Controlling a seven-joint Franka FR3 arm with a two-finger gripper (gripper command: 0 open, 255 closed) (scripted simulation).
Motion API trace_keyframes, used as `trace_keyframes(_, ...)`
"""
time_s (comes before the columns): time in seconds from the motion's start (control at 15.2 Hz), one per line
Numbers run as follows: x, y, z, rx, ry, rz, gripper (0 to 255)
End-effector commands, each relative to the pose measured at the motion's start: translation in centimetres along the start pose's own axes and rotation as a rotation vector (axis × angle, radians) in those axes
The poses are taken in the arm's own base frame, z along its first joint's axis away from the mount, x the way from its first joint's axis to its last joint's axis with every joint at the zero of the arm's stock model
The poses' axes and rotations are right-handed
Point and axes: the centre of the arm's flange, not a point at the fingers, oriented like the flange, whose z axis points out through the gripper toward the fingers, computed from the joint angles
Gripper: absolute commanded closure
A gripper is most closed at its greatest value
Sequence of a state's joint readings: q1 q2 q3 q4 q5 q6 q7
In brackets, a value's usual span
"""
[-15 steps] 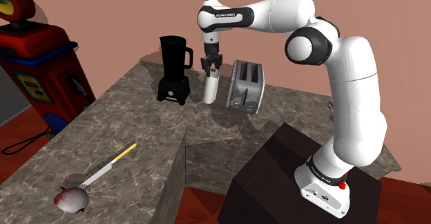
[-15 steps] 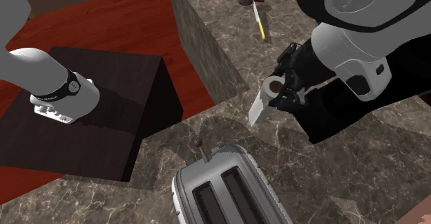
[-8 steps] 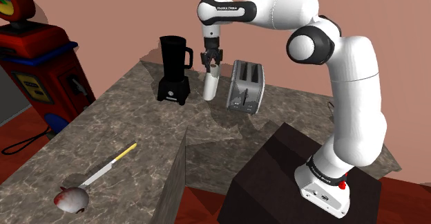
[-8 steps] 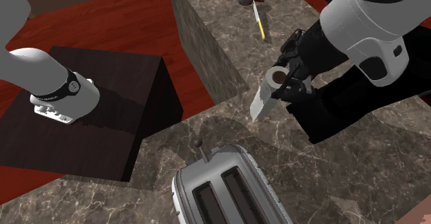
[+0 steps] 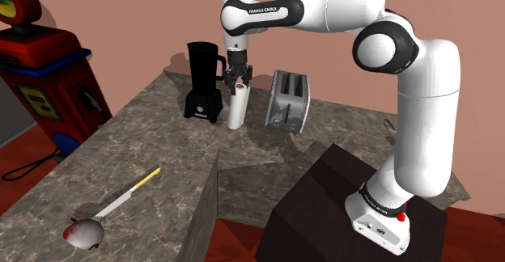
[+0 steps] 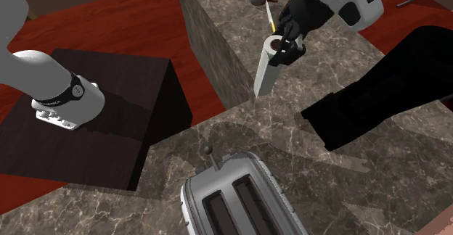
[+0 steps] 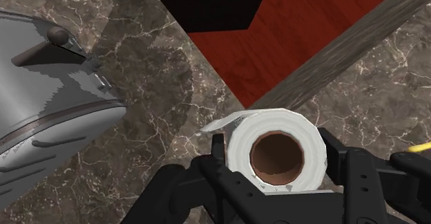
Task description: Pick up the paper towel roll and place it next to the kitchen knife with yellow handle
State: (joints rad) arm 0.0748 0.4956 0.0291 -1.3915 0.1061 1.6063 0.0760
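Pincer (image 5: 238, 78) tight on paper towel roll (image 5: 236, 107), now nearer the blender (image 5: 203, 82), farther from the toaster (image 5: 289, 100)

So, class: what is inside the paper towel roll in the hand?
A brown hollow core shows at the centre of the white paper towel roll, which the hand clasps. Near its mouth the core looks empty; its shadowed far end cannot be seen.
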Motion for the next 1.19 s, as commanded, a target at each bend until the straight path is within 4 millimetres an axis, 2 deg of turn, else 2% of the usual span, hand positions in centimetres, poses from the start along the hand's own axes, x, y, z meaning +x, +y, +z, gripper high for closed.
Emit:
trace_keyframes(0.0, -0.9, -2.3, 0.6, 0.000, 0.000, 0.001, 255)
trace_keyframes(1.12, -8.0, -23.2, 4.7, 0.000, 0.000, 0.001, 255)
